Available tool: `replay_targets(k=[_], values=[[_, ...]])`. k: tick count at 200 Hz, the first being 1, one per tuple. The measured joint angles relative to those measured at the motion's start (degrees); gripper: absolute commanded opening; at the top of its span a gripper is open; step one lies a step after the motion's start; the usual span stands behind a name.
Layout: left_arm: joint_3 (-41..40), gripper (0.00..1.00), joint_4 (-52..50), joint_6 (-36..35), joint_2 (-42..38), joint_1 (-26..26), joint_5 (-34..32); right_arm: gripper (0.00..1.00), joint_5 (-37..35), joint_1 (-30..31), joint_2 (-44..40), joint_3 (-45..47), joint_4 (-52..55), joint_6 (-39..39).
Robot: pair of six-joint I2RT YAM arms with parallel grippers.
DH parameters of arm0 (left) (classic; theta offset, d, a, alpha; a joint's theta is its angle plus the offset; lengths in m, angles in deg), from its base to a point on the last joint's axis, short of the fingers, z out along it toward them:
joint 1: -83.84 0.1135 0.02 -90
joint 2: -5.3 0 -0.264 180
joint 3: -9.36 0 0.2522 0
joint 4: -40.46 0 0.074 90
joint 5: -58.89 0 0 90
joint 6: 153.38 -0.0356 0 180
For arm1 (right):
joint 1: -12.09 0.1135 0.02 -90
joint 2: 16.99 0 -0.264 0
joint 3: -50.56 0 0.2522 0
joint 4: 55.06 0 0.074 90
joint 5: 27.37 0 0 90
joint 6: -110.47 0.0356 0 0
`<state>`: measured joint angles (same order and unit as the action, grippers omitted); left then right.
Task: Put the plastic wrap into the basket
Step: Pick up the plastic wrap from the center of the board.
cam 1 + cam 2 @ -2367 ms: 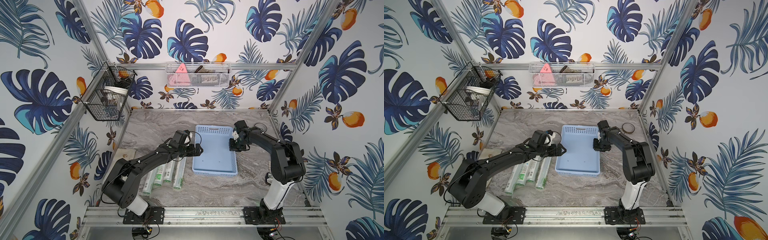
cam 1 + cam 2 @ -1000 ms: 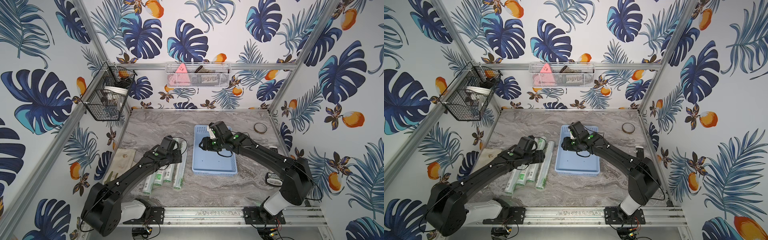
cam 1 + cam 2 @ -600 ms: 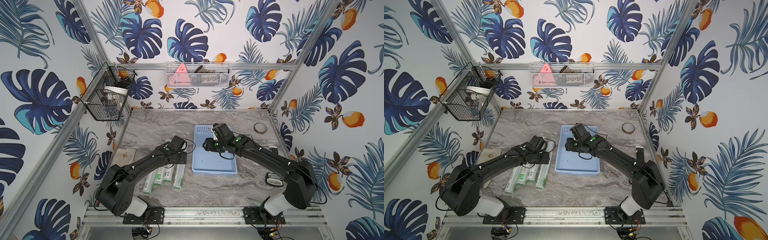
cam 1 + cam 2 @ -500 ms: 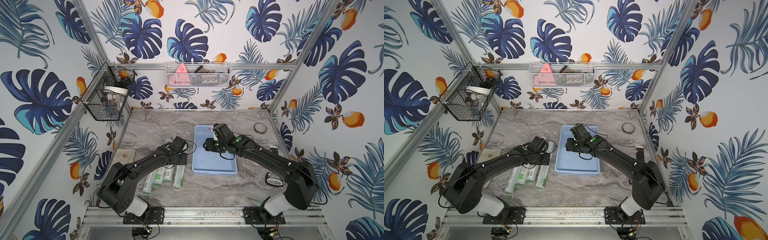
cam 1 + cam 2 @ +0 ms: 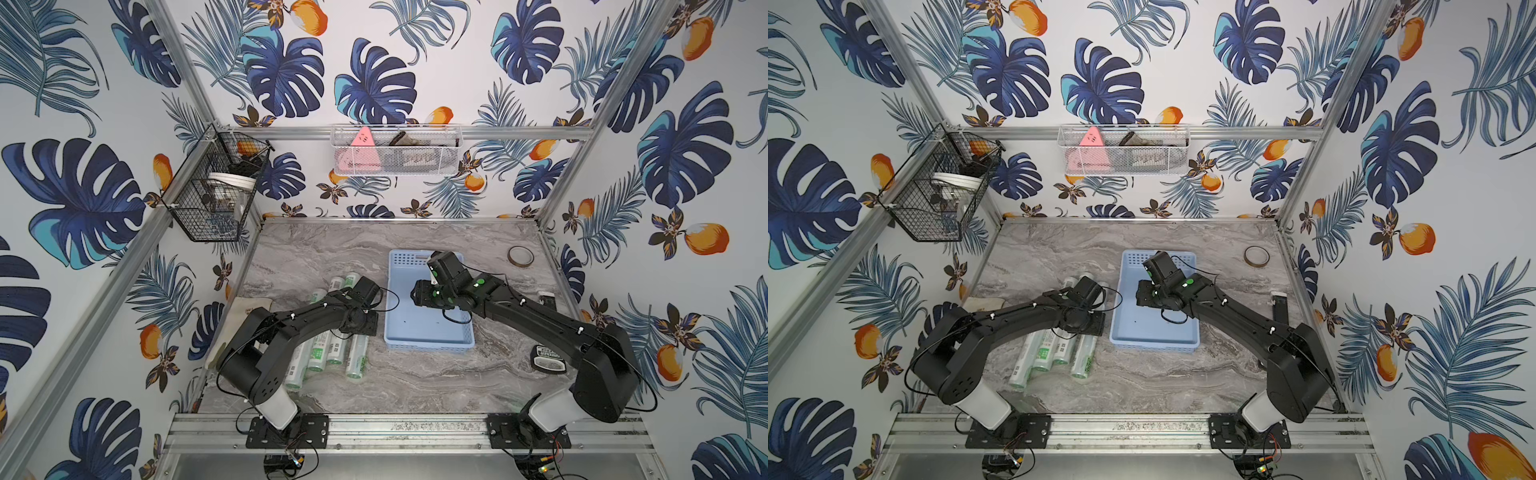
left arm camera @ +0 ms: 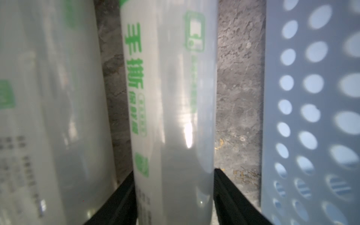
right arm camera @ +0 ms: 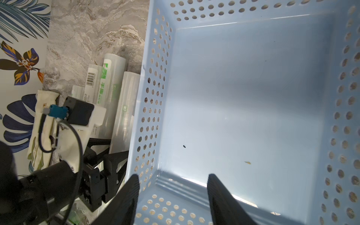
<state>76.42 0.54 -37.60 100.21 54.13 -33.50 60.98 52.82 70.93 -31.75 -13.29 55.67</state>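
The grey marble table [image 5: 324, 249] is the largest thing and carries all the rest. About in its middle stands the light-blue basket [image 5: 428, 345], a shallow box with round holes in its walls and its long side running from near to far. Just left of the basket lies the plastic wrap [image 5: 358, 359]: four long rolls side by side on the table, parallel to the basket and all outside it. The left arm crosses over their middle, so in both top views only their near and far ends show. The left gripper [image 6: 174, 171] points down on the roll nearest the basket. In the left wrist view its two black fingers [image 6: 124, 198] stand against the two sides of this roll and touch it, so the gripper is closed around the roll, which lies in line with the others. A narrow strip of marble shows between this roll and the basket's wall. The right gripper [image 7: 173, 187] hangs over the inside of the basket, toward its left wall. Its fingers [image 7: 128, 196] are spread apart and grip nothing; between them only the basket's wall and floor show.
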Motion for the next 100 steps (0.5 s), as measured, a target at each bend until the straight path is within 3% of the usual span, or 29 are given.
replay_targets(k=[77,100], values=[[0.0,0.3,-0.6,-0.2,-1.1,-0.8,-0.7,0.6,-1.1,-0.8,-1.9,2.1,0.0,0.4],[0.0,0.28,-1.9,0.2,-5.6,-1.1,-0.8,0.6,-0.3,-2.6,-3.3,2.8,-0.1,1.3]])
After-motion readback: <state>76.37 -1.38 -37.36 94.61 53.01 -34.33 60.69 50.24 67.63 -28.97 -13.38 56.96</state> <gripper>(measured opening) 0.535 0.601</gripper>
